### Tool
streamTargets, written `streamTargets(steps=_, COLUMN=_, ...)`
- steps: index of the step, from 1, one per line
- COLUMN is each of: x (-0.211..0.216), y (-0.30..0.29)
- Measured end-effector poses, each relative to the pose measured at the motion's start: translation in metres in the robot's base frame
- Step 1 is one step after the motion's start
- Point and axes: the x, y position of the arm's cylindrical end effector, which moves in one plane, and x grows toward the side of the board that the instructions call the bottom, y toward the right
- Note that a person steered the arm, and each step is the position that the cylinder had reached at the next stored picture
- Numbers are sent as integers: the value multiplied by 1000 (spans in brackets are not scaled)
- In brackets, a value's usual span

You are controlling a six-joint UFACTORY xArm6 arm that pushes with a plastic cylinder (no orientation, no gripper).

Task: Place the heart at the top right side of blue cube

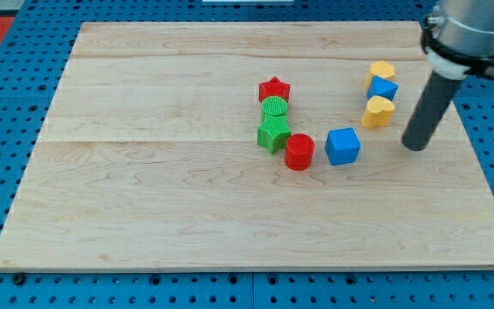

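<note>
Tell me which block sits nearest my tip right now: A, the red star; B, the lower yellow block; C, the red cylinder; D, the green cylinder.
B: my tip stands just to the view's right of the lower yellow block, apart from it.

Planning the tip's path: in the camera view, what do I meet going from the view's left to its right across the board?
Red star → red cylinder → blue cube → yellow heart → my tip. The green blocks stacked under the star and the blue and yellow blocks above the heart overlap in position, so they are left out.
</note>
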Motion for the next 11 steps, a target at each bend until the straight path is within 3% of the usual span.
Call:
streamTargets(steps=2, x=-47, y=42)
streamTargets(steps=4, x=-74, y=20)
streamTargets(steps=7, x=-77, y=-32)
streamTargets(steps=11, x=-56, y=-42)
